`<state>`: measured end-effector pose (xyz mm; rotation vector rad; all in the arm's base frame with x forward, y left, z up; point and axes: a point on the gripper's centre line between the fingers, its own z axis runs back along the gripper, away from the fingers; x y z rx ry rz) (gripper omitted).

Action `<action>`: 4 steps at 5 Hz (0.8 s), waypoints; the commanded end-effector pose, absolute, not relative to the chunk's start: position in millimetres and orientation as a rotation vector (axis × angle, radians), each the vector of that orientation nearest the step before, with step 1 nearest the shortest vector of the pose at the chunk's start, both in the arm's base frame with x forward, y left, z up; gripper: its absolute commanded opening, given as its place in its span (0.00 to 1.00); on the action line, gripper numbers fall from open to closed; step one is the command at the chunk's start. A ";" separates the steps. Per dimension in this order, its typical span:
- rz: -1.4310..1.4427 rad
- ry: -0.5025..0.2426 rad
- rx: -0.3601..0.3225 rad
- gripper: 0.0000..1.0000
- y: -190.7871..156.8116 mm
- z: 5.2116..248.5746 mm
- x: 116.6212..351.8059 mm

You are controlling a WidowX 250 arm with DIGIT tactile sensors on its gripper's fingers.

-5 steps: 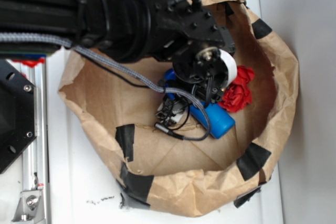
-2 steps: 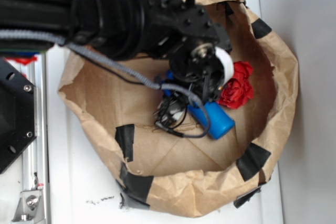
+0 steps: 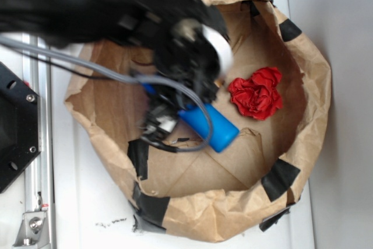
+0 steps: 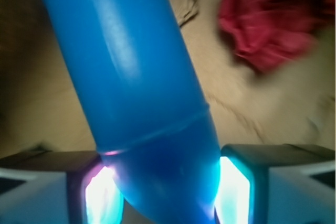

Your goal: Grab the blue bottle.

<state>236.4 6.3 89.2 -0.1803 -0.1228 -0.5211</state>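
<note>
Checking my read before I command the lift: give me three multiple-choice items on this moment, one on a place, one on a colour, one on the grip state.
1. Where does the red cloth lie?
A. inside the paper bag, apart from the bottle
B. on the white table outside the bag
C. draped over the bottle

2. What colour is the bottle between the fingers?
A. green
B. blue
C. white

3. How does the gripper stand?
A. open above the cloth
B. shut on nothing
C. closed on the bottle

Key: 1 A, bare paper shows between them; 2 B, both views show bright blue; 3 C, the wrist view shows both fingers against its sides.
</note>
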 end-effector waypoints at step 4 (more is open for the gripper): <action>-0.106 -0.068 -0.110 0.00 -32.3 172.9 241.4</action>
